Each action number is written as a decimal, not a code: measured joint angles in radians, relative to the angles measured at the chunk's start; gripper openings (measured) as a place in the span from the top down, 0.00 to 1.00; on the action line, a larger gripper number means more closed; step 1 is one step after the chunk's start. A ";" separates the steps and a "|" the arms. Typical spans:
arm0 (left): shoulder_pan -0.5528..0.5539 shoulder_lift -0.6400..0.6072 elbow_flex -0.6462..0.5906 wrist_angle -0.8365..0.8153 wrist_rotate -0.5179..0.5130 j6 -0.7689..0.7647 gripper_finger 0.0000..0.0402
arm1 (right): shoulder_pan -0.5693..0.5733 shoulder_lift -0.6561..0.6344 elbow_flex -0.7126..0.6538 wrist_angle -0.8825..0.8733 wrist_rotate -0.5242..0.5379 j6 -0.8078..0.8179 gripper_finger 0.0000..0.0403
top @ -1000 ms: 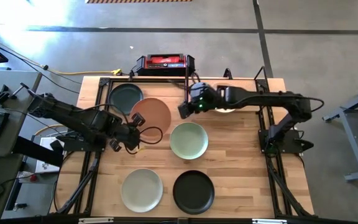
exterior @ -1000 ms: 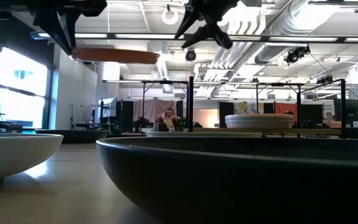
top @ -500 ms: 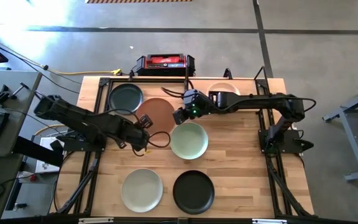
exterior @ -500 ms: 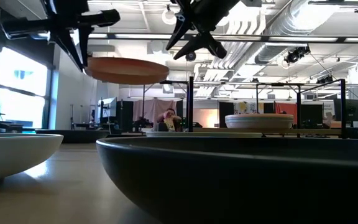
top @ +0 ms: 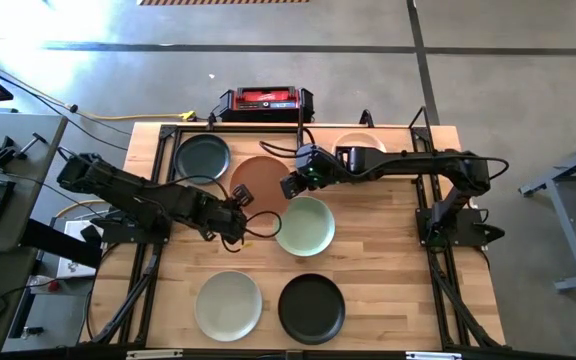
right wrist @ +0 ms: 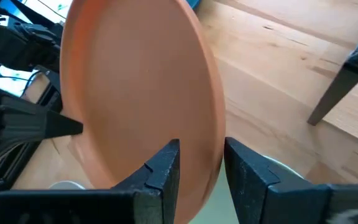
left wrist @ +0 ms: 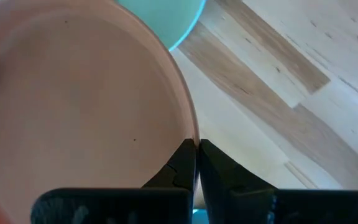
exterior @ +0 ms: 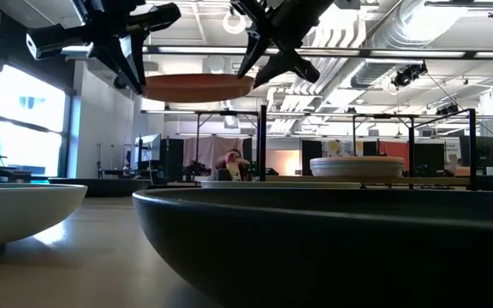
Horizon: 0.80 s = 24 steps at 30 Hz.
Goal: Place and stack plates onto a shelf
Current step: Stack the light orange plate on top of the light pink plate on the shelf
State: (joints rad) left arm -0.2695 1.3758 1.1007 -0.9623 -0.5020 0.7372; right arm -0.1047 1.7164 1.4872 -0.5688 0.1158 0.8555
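The left gripper (left wrist: 196,155) is pinched tight on the rim of a peach-pink plate (top: 259,182), its two dark fingers (left wrist: 182,163) meeting at the plate's edge with the rim caught between the tips. It holds the plate up in the air, well clear of the butcher-block tabletop (top: 388,260).

In the low view the plate (exterior: 197,86) shows edge-on as a flat, level disc, its broad face parallel to the tabletop; being round, it has no long axis.

The right gripper (right wrist: 201,163) sits at the opposite side of the same plate, its fingers (right wrist: 166,168) parted with the plate's rim in the gap between them. Whether the pads press on the rim cannot be told.

From above, the plate hangs between the two grippers: the left gripper (top: 236,205) at its near-left edge, the right gripper (top: 294,184) at its right edge.

Just beside the right gripper, toward the table's front, a pale sage green plate (top: 304,226) rests on the tabletop. Behind the left gripper, at the back left, lies a dark plate (top: 202,156). Behind the right gripper, at the back, the shelf (top: 388,132) carries a pale beige plate (top: 358,143); the low view shows that plate (exterior: 357,166) sitting level on it. Well in front of both grippers lie a pale grey-white plate (top: 228,304) and a black plate (top: 311,308).
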 joint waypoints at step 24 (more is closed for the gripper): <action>0.001 0.000 0.000 0.029 0.043 -0.039 0.88 | 0.001 0.000 0.000 -0.004 0.004 0.045 0.99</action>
State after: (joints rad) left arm -0.2684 1.3762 1.1007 -0.9330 -0.4589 0.6986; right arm -0.1040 1.7164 1.4868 -0.5730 0.1198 0.9009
